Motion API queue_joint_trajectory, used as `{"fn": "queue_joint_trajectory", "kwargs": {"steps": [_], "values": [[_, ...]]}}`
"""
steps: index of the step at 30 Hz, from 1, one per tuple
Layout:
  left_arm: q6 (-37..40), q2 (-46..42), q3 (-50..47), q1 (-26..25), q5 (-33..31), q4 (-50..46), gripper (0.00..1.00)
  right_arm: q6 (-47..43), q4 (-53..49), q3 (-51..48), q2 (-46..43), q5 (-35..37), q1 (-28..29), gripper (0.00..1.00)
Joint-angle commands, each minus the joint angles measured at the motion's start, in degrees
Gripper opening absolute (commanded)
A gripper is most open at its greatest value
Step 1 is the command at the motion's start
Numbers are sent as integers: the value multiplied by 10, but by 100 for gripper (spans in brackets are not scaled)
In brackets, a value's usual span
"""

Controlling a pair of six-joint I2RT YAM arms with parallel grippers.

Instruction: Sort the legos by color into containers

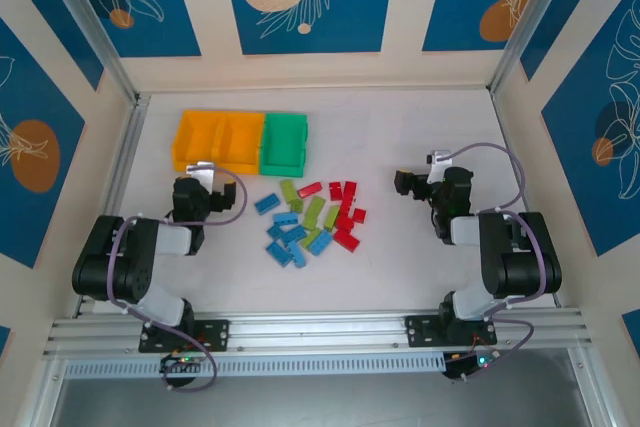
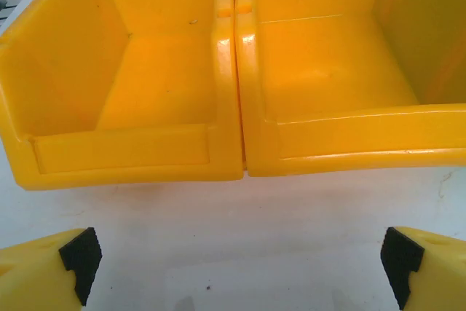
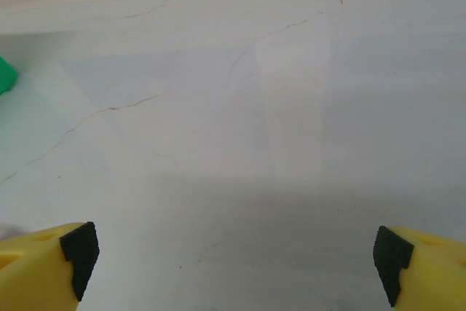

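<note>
Lying between left hand (image 2: 240,261) and right hand (image 3: 234,258), legos (image 1: 314,211)

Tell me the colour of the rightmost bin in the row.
The bin is green, best seen from the top camera.

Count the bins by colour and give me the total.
Yellow bins: 2
Green bin: 1
Total: 3
</note>
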Motion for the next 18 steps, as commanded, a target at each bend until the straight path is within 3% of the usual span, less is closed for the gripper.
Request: {"fn": "queue_joint_trajectory", "kwargs": {"steps": [1, 18], "values": [[-7, -6, 12, 8, 11, 12, 100, -14, 12, 6, 1, -8, -2, 99], [-6, -7, 9, 8, 11, 17, 100, -13, -3, 10, -18, 2, 0, 99]]}}
